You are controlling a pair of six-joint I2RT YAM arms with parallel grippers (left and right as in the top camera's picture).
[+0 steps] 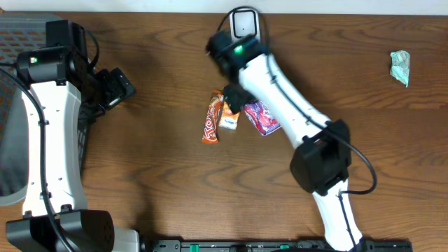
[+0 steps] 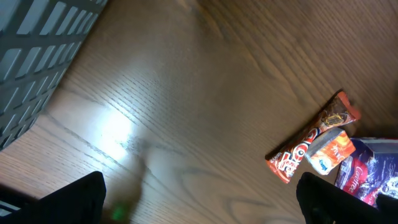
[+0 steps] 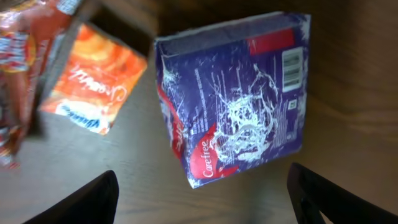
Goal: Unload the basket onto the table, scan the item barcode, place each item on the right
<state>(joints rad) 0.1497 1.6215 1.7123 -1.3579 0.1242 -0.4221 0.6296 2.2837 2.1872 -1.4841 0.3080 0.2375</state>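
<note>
Three items lie mid-table: a purple Carefree packet (image 1: 263, 117) (image 3: 236, 99), a small orange and white sachet (image 1: 229, 116) (image 3: 93, 84), and an orange candy bar (image 1: 211, 119) (image 2: 311, 137). The purple packet shows a barcode (image 3: 291, 65) on its top face. My right gripper (image 1: 234, 98) (image 3: 205, 205) hovers open just above these items; the packet's corner reaches toward the gap between its fingers, with nothing gripped. My left gripper (image 1: 119, 87) (image 2: 202, 208) is open over bare wood to the left of the items.
A grey-white device with a rounded frame (image 1: 243, 24) sits at the table's far edge, partly behind my right arm. A grey slatted basket (image 1: 14, 35) (image 2: 37, 56) stands at the far left. Crumpled teal paper (image 1: 400, 68) lies at the far right.
</note>
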